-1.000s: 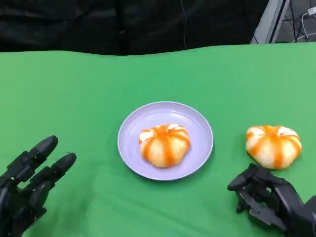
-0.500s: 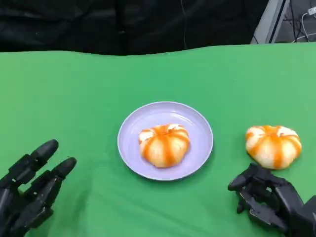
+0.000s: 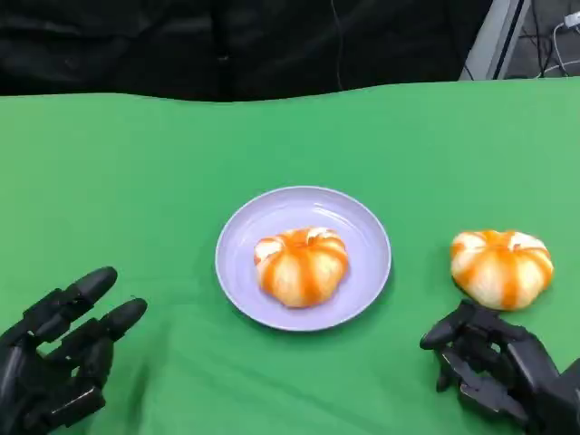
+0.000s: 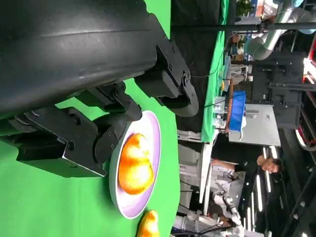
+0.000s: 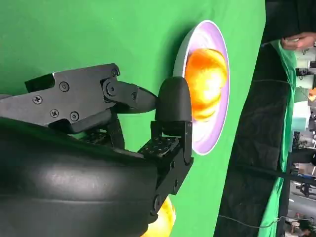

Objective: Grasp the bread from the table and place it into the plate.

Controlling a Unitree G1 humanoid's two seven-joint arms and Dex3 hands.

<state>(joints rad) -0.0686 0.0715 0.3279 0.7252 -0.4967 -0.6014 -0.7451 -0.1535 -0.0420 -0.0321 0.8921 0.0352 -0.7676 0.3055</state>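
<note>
A lilac plate [image 3: 362, 227] sits mid-table with an orange-striped bread bun [image 3: 302, 264] lying in it. A second striped bun [image 3: 502, 266] rests on the green cloth to the plate's right. My right hand [image 3: 494, 367] hovers just in front of that bun, fingers curled apart, holding nothing. At the lower left my left hand [image 3: 59, 353] has its fingers spread and is empty. The left wrist view shows the plate [image 4: 153, 133], its bun [image 4: 134, 164] and the second bun [image 4: 148, 225]. In the right wrist view are the plate [image 5: 222, 98], its bun [image 5: 206, 83] and the second bun [image 5: 163, 222].
Green cloth [image 3: 136, 181] covers the table, whose far edge meets a black backdrop [image 3: 227, 45]. A person's hand [image 5: 298, 40] shows beyond the far edge in the right wrist view, and a person [image 4: 266, 165] stands in the background of the left wrist view.
My left hand has slid slightly right and lower in the head view, fingers still spread. The right hand, both buns and the plate have not moved.
</note>
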